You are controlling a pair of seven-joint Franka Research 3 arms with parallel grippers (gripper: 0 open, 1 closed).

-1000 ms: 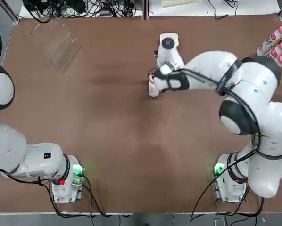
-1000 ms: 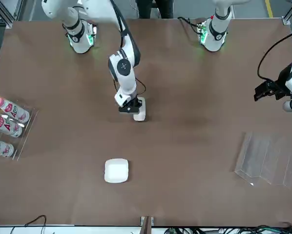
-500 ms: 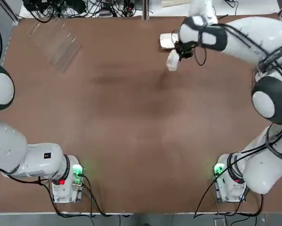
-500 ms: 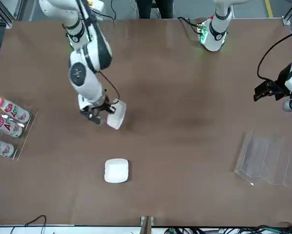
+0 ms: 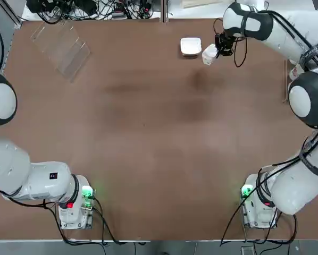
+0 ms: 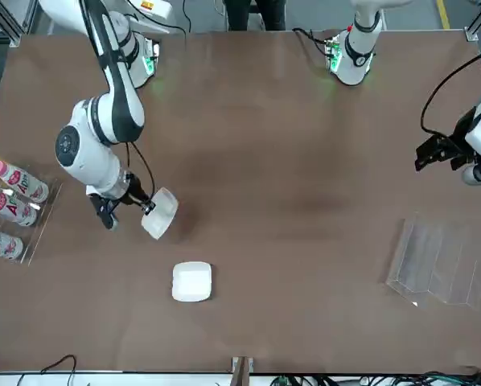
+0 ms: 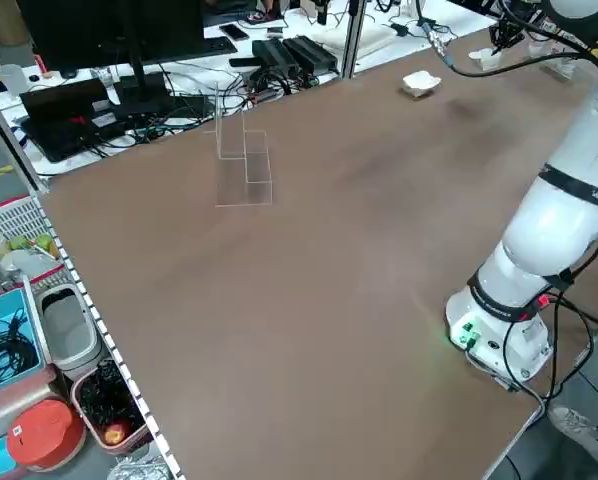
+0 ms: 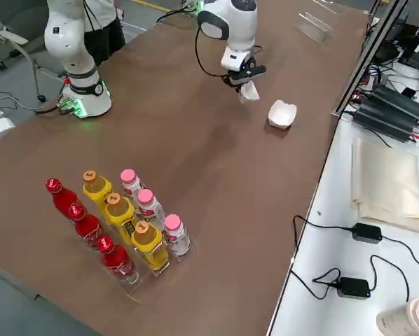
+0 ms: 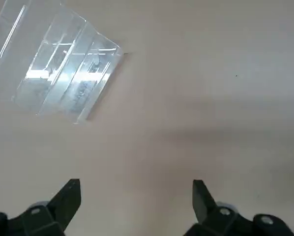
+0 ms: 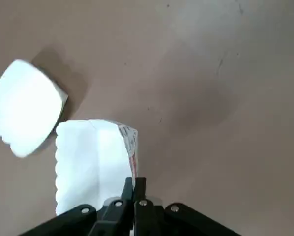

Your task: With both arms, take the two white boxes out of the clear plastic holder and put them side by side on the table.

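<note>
One white box [image 5: 191,46] lies flat on the table [image 5: 148,133] near its far edge. The other white box [image 5: 209,54] hangs tilted well above the table, right beside the first, with my right gripper [image 5: 218,50] shut on its edge. The right wrist view shows the held box [image 10: 93,162] pinched at my right gripper [image 10: 135,186], the lying box [image 10: 26,113] close by. The clear plastic holder [image 5: 60,48] stands empty at the far left corner. My left gripper [image 6: 443,151] hovers open near the holder [image 9: 68,81], nothing between its fingers [image 9: 71,194].
A clear rack of bottles [image 8: 118,217] with pink, red and yellow caps stands at the table's right edge, seen also as bottles [image 6: 7,209] in the front view. Cables and equipment [image 5: 90,8] lie beyond the far edge.
My right arm has swung from the table's middle toward the far edge, carrying its white box to a spot just right of the lying box. The left arm has stayed still.
</note>
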